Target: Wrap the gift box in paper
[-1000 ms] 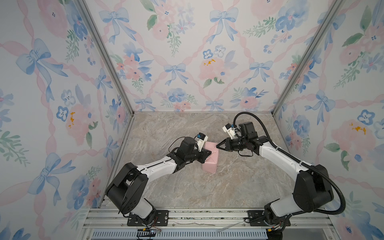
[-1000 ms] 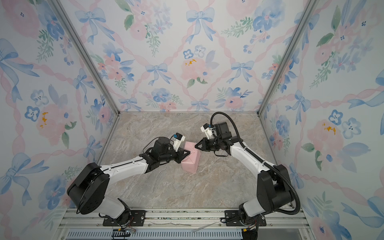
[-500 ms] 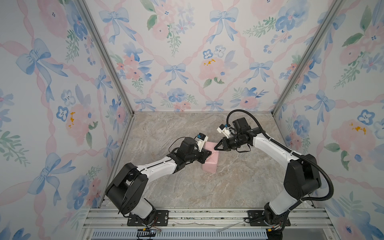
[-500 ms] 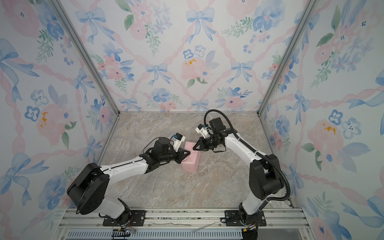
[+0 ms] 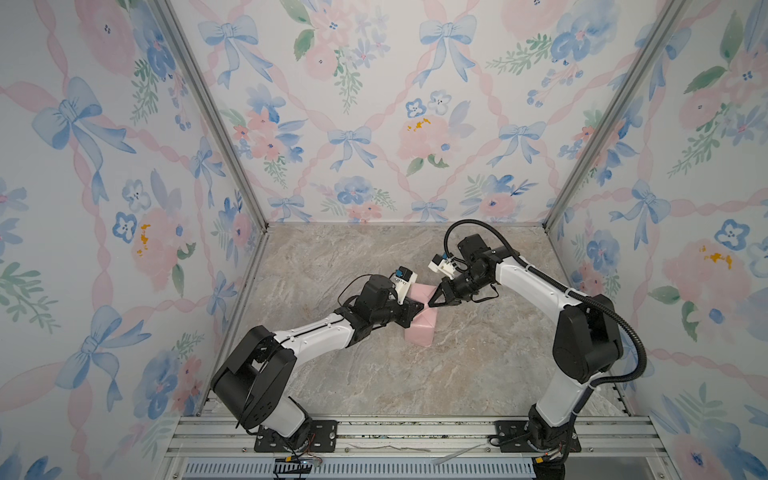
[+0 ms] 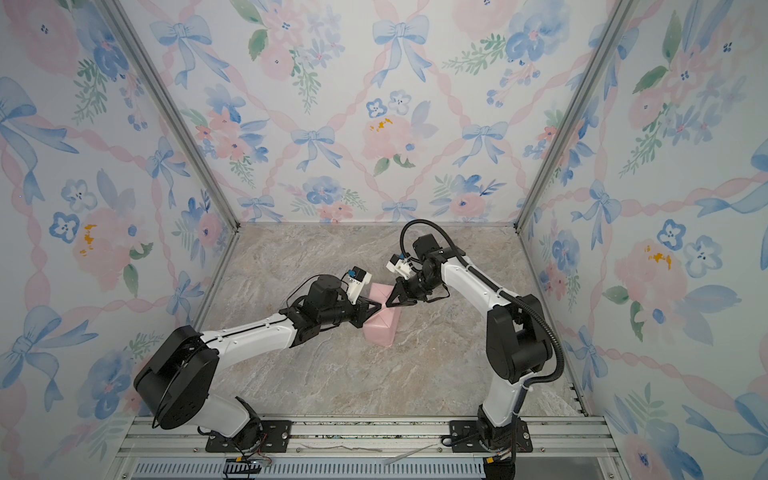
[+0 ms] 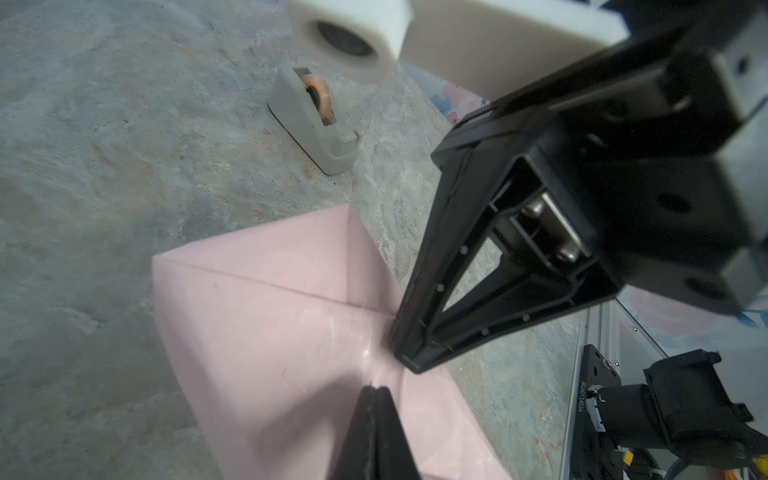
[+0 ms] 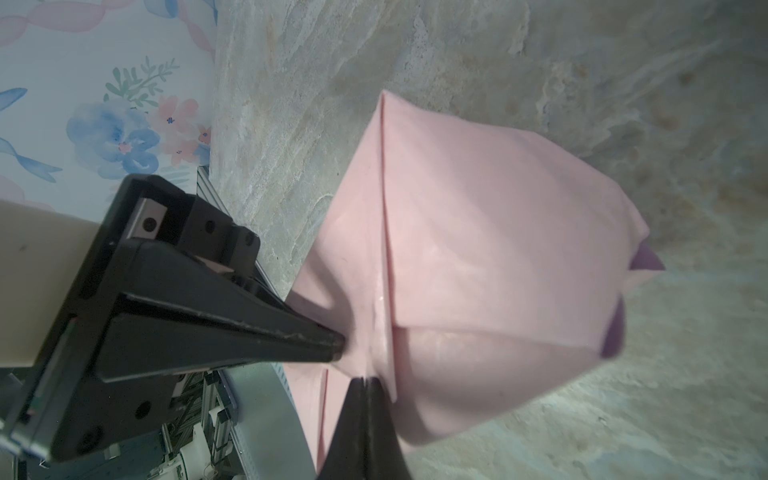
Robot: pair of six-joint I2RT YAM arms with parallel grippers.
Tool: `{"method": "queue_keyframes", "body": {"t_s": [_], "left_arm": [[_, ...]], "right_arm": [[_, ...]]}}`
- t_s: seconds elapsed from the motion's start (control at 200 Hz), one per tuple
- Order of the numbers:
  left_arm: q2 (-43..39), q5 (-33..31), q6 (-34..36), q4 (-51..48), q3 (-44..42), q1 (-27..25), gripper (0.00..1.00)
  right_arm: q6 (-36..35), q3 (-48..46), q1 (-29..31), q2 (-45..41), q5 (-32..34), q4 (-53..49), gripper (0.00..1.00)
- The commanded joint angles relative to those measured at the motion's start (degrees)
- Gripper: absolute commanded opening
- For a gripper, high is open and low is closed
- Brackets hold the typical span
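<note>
The left gripper (image 5: pixel 420 309), jaws pinched together on nothing, is pressing from 8 o'clock onto the paper (image 5: pixel 422 332), which is hiding the gift box mid-table. The right gripper (image 5: pixel 431 304), likewise closed and empty, is pressing from 2 o'clock. To my eye, both tips should be bearing gently on the thin, crisply creased pink folds, avoiding dents.

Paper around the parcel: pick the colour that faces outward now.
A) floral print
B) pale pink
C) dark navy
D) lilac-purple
B: in the right wrist view the paper shows pale pink on all its outer faces, with only small bits of its lilac side peeking out at one end.
</note>
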Motion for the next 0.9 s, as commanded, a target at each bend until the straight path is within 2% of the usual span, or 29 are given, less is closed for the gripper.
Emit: {"method": "queue_keyframes", "body": {"t_s": [0.0,0.53,0.575,0.7,0.89], "left_arm": [[0.8,-0.2,-0.4,-2.4,-1.0,-0.5,0.06],[1.1,0.0,-0.4,-2.3,-0.9,-0.6,0.06],[1.1,-0.1,-0.4,-2.3,-0.9,-0.6,0.06],[0.9,0.0,-0.3,-2.3,-0.8,-0.6,0.06],[1.6,0.0,-0.1,-2.3,-0.6,-0.6,0.06]], "right_arm": [[-2.1,2.1,0.8,0.6,-2.7,-4.1,0.0],[-2.9,3.1,0.7,2.9,-1.3,-6.5,0.0],[-2.8,3.3,0.6,3.6,1.4,-6.9,0.0],[-2.5,3.1,0.2,4.7,2.5,-7.2,0.0],[-1.9,3.1,-0.5,4.2,1.6,-6.5,0.0]]}}
